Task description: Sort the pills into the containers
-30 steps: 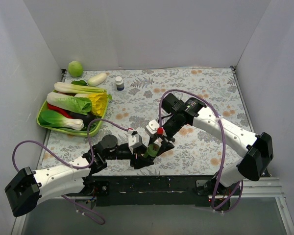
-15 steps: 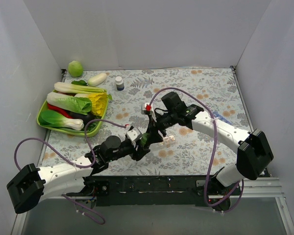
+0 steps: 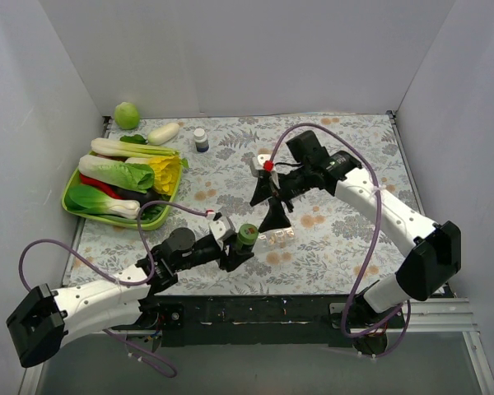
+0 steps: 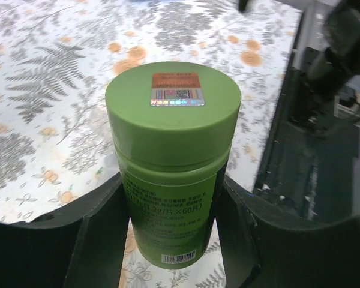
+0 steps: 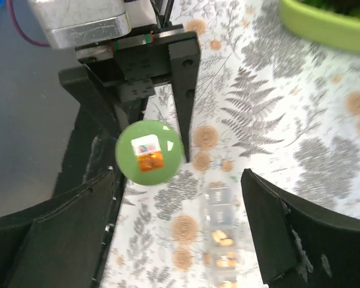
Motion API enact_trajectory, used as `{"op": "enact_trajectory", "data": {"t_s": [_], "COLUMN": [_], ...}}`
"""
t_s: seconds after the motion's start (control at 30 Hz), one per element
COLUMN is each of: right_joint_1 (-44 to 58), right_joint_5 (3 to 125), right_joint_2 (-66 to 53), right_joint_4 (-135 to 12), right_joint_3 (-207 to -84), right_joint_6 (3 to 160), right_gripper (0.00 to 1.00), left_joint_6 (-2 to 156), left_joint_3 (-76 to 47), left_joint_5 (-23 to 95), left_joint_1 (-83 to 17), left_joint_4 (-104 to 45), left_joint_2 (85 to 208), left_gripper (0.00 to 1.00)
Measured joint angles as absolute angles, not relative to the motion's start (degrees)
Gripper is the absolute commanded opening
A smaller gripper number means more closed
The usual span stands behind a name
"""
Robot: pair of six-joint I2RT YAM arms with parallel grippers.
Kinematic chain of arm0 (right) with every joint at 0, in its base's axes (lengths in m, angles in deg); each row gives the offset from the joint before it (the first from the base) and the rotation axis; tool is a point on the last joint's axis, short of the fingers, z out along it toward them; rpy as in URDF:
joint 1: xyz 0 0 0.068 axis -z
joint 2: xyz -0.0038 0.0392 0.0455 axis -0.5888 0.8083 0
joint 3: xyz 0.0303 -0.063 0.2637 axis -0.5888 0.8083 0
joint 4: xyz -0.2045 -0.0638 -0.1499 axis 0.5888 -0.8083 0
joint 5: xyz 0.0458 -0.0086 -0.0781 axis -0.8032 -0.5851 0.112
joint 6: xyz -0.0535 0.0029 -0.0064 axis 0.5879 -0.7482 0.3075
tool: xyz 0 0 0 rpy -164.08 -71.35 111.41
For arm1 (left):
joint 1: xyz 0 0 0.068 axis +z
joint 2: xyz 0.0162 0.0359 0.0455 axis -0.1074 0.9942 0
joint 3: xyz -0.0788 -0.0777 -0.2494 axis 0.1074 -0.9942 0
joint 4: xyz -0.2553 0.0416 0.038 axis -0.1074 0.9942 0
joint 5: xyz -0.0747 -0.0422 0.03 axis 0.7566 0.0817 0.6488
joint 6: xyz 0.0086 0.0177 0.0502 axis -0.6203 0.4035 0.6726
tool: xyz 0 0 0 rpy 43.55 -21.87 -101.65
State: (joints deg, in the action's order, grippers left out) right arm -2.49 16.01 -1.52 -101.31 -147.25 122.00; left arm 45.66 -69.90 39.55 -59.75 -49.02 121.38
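Containers: clear strip of small square cells, flat on the table near the front edge, just right of the green bottle. Apart from that bottle; touched by neither gripper.
Cell contents: orange-tinted bits in at least two cells in the right wrist view; too blurred to identify. Lids open or shut: cannot tell.
Left arm: low, stretched from the front-left base rightward along the front edge, forearm close to the table, wrist roughly level.
Left gripper: clamped on the green bottle, one finger on each side of the body below the cap.
Green bottle: upright, cap on, small sticker on the cap top, printed label facing the left wrist camera. Base on the table or lifted: cannot tell.
Right arm: rises from the front-right base to an elbow at the far right, then runs back toward the centre; wrist pitched down toward the near edge.
Right gripper: jaws spread wide, nothing between them. Hangs above the table just behind the containers, clear of the green bottle; both show below it in the right wrist view.
Tray: green, at the left side, heaped with vegetables.
Blue bottle: white cap, upright near the back, well apart from both grippers.
Back-left corner: green ball and white piece, beyond the tray.
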Motion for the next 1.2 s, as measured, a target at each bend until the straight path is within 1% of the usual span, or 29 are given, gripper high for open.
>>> {"op": "enact_trajectory", "data": {"t_s": [0.1,0.27,0.37,0.47,0.5,0.57,0.67,0.77,0.8,0.87,0.9,0.97,1.0,1.07,1.17,1.2], "right_joint_1": [-1.2,-3.3,-7.6,-10.4,-11.6,-12.6,-13.6,-14.4,-14.5,-14.6,-14.7,-14.7,-14.7,-14.6,-13.5,-12.8], "right_joint_5": [14.1,11.9,12.4,12.4,12.4,12.7,14.0,15.7,16.1,16.8,16.9,17.6,18.0,19.1,20.3,20.5], "right_joint_2": [-1.6,-2.3,-2.4,-2.4,-2.4,-2.5,-2.5,-2.5,-2.5,-2.5,-2.5,-2.7,-2.8,-3.2,-4.2,-4.3], "right_joint_4": [-110.4,-125.1,-129.7,-131.6,-131.9,-131.8,-130.0,-127.6,-127.1,-125.2,-124.5,-123.3,-122.3,-119.5,-113.0,-109.9], "right_joint_3": [-152.0,-150.4,-148.6,-148.6,-148.5,-148.1,-146.9,-146.1,-146.1,-146.0,-146.0,-146.0,-146.0,-145.3,-142.6,-141.4], "right_joint_6": [136.3,161.5,170.0,173.8,174.7,175.4,174.3,172.2,171.5,169.5,168.1,164.9,162.7,157.2,147.7,143.4], "right_gripper": [0.95,0.95,0.94,0.89,0.86,0.83,0.75,0.64,0.56,0.48,0.41,0.33,0.27,0.25,0.16,0.15], "left_joint_6": [46.8,47.8,48.0,48.0,48.0,48.0,47.8,47.3,47.1,46.6,46.4,46.0,45.8,45.5,45.0,44.7], "left_joint_3": [-69.9,-69.8,-68.3,-67.5,-67.4,-67.3,-67.1,-67.1,-67.1,-67.1,-67.1,-67.1,-67.1,-67.2,-67.9,-68.4], "left_joint_5": [45.3,55.1,59.8,62.0,62.5,63.4,64.4,65.4,65.5,65.7,65.7,65.0,64.4,62.1,57.2,54.4], "left_joint_1": [-59.7,-59.7,-59.7,-59.7,-59.7,-59.7,-59.8,-59.8,-59.8,-59.8,-59.9,-59.9,-59.9,-59.9,-60.1,-60.3], "left_joint_4": [-47.1,-46.0,-44.7,-44.4,-44.5,-44.7,-45.3,-45.5,-45.7,-46.1,-46.2,-46.2,-46.2,-46.3,-46.5,-47.0], "left_joint_2": [118.3,118.1,121.4,123.5,123.9,124.2,125.1,126.3,126.6,126.7,126.7,126.6,126.6,126.5,126.1,126.0], "left_gripper": [0.00,0.00,0.00,0.00,0.00,0.00,0.00,0.00,0.00,0.00,0.00,0.00,0.00,0.00,0.00,0.00]}}
